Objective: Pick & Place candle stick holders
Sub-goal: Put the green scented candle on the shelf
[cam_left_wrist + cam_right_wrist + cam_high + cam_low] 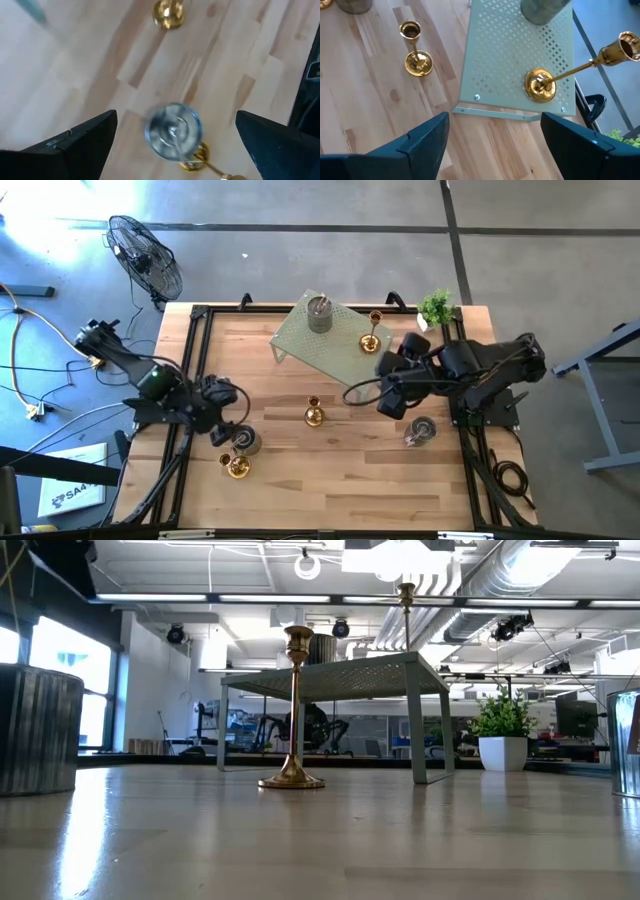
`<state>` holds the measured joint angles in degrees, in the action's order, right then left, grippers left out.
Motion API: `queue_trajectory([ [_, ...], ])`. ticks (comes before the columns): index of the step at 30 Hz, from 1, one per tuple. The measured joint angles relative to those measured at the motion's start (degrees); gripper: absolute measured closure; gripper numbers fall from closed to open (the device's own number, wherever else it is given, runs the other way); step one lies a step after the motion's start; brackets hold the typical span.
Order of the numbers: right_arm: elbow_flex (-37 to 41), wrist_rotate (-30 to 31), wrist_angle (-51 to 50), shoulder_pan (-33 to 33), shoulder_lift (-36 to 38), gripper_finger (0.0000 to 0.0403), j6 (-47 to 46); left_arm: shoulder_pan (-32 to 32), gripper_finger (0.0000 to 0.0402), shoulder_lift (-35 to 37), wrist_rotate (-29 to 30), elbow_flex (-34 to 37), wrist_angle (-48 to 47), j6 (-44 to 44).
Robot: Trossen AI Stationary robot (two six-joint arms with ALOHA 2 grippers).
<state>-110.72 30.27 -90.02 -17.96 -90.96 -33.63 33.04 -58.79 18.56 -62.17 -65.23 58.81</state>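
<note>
A grey-silver cup holder (246, 440) and a gold holder (238, 467) stand on their bases at the table's near left. My left gripper (232, 425) is open above the grey cup (173, 131), with its fingers on either side and apart from it. Another gold holder (314, 413) stands mid-table and also shows in the low view (292, 710). A grey cup (319, 313) and a tall gold holder (540, 85) stand on the pale green rack (300, 340). A silver cup (420, 430) stands at the right. My right gripper (378, 385) is open and empty beside the rack's near right corner.
A small potted plant (436, 307) stands at the far right corner. Black frame rails (190, 360) run along the table's left and right sides. A fan (145, 255) stands on the floor beyond the far left corner. Bare wood lies along the near edge.
</note>
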Motion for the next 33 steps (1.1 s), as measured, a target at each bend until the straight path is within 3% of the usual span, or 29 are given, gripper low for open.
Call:
queue_trajectory([
  [7,0.00,1.41,0.15,-3.04,0.00,0.0094,-1.03,0.00,0.0002,-5.92,-6.33,-0.17,-0.55,7.12],
  [12,0.00,1.51,1.67,-4.70,0.00,0.0094,-1.65,-0.02,0.0002,-9.36,-7.37,-0.17,-2.82,10.55],
  [33,-0.02,3.40,4.81,-7.68,-1.11,0.0094,-2.60,-0.04,0.0002,-16.49,-11.95,-0.17,0.31,11.37],
])
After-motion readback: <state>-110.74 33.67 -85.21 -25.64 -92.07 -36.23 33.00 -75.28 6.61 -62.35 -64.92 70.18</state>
